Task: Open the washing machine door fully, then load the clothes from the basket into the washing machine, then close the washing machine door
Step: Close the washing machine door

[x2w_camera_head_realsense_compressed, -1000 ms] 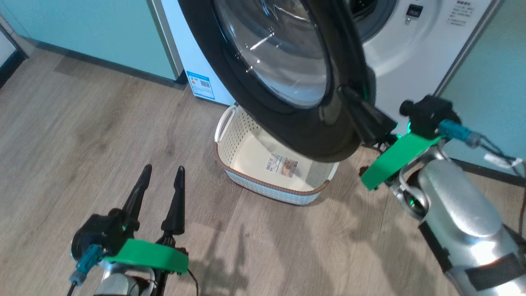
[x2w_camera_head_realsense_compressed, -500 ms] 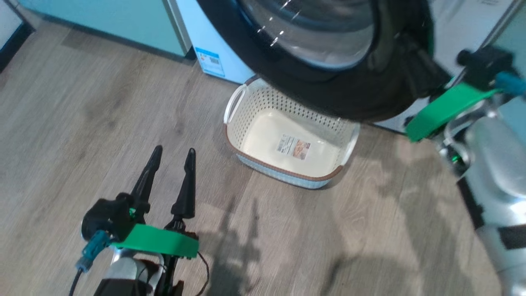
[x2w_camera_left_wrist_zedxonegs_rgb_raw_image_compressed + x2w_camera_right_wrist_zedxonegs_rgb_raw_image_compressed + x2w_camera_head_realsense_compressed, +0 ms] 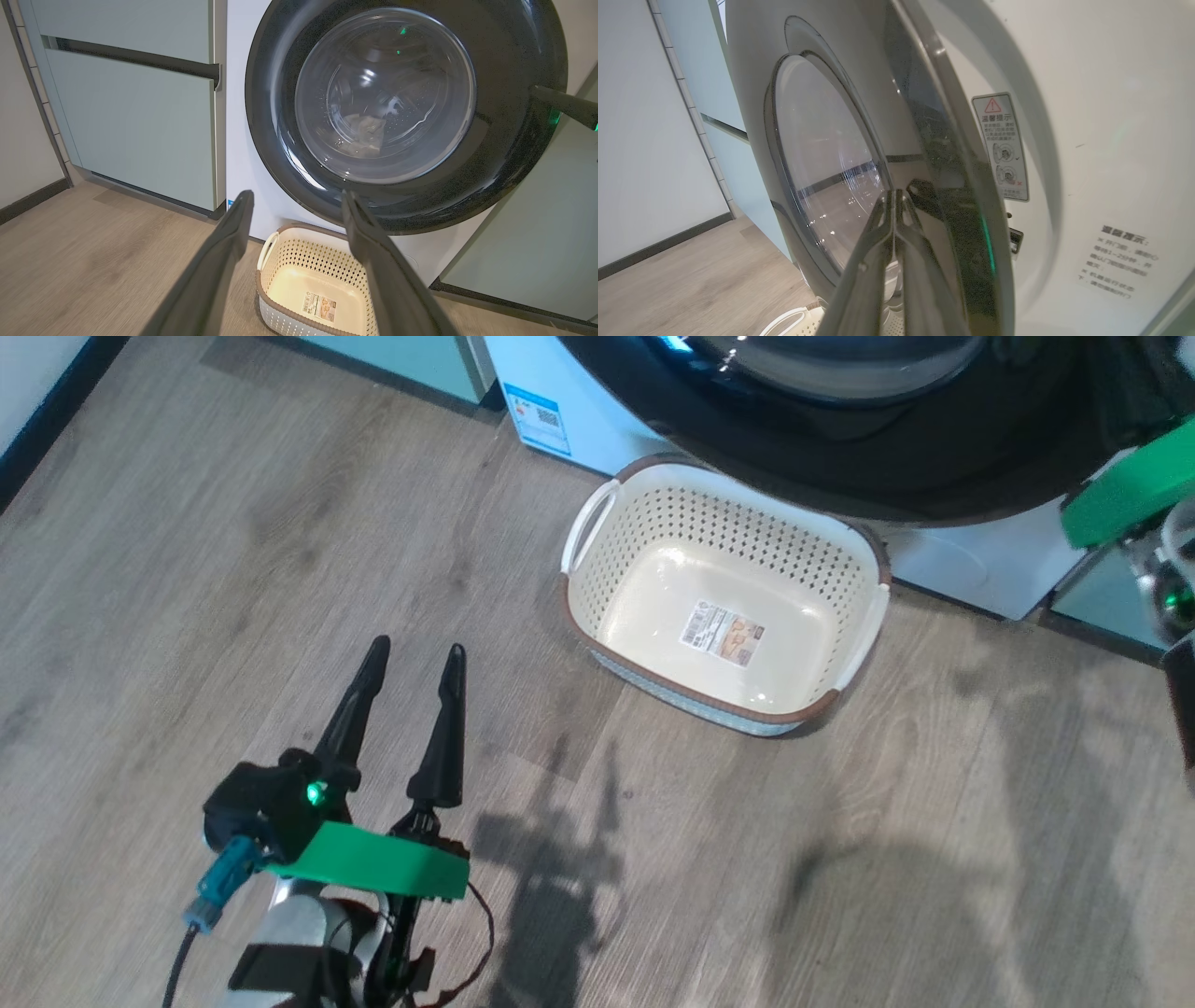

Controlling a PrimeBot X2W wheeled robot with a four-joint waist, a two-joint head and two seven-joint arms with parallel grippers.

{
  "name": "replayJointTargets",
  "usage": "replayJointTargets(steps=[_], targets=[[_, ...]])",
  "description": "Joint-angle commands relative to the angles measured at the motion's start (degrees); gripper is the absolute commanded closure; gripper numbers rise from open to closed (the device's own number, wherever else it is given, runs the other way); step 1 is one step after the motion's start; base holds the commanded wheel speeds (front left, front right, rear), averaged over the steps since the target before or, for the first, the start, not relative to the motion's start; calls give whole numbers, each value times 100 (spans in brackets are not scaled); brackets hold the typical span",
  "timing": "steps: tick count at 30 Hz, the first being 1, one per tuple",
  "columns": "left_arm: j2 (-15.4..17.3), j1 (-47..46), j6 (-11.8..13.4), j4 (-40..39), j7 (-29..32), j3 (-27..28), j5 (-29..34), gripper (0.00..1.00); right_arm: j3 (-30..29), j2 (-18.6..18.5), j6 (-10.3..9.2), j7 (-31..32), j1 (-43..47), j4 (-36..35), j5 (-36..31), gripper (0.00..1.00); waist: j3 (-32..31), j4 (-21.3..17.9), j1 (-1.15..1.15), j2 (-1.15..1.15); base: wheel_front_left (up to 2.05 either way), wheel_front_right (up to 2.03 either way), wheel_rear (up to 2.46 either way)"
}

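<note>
Now, door [image 3: 504, 154] stands still partly open, off washing machine [image 3: 236, 116], black ring facing out; latch has not caught. Clothes [image 3: 362, 135] lie as pale heap in drum, seen through glass, so loading looks done. Basket [image 3: 653, 513] sits empty on floor [image 3: 187, 569] just below door, label bare. Right fingers [image 3: 896, 205] pressed together, holding nothing, tips against door's outer face near its edge: likely for pushing, not gripping. Left fingers [image 3: 446, 728] spread wide, empty, hovering over floor well apart from basket, clear of door's path.

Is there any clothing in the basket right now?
No, the basket holds no clothing; its bare cream bottom and label sticker show plainly in the head view.
</note>
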Motion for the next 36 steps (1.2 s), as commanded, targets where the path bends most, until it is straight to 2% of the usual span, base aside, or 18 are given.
replayJointTargets(steps=[1,10,23,29,36], targets=[[28,-209,-19,-166,-34,145,65,0,-52,-38,24,-36,-333,-75,-78,100,80,77,0,0,0,0,0],[22,-387,33,-158,-34,-29,-61,0,-293,-205,24,-36,-864,236,-284,100,324,262,0,0,0,0,0],[21,-485,87,-90,-34,-75,-74,0,-118,-203,24,-36,-988,340,-288,100,381,292,0,0,0,0,0],[21,-448,85,-54,-34,-16,-30,0,130,-107,24,-36,-600,-5,-33,100,265,199,0,0,0,0,0],[21,-345,46,-42,-34,89,81,0,351,-82,24,-36,312,-905,259,100,50,-57,0,0,0,0,0]])
